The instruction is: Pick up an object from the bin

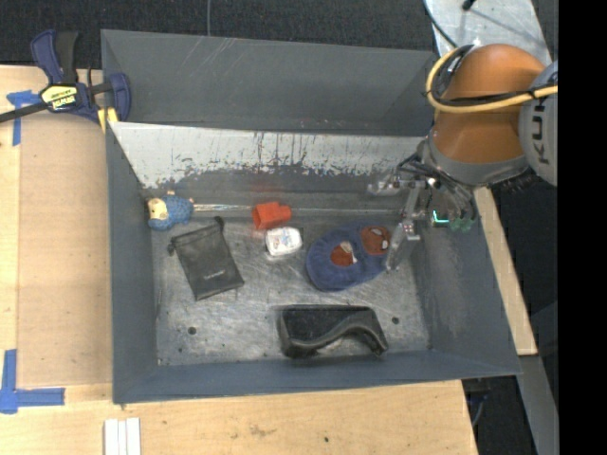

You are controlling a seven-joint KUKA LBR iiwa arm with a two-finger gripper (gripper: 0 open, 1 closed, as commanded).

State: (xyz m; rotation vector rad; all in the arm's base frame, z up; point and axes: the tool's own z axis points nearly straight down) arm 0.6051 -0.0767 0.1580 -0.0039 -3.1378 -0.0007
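1. A grey metal bin point(133, 282) is seen from above, and the arm is seen coming in from the right side of the view.
2. The gripper point(398, 249) is hung low over the right part of the bin floor, under the round orange cover point(488, 93) on the wrist.
3. A soft blue thing point(332, 268), shaped a bit like a slipper and marked with red-brown patches, is found near the middle of the floor, a little to the right.
4. The tip of the gripper is placed at the right end of this blue thing, by one red-brown patch point(376, 240). It may be touching there, but this is not clear.
5. Whether the gripper is spread or pressed together cannot be told, so nothing can be called held.
6. The long way of the blue thing is laid across the bin, from lower left to upper right. Most of it is left of the gripper.
7. For a good grab, a small move to the left is likely needed, with the pinch made across the short way.
8. A small white thing point(283, 243) and a red block point(270, 214) are found just left of the blue thing. A black curved thing point(332, 332) is laid near the front wall. A black pouch point(207, 262) is kept well apart at the left.
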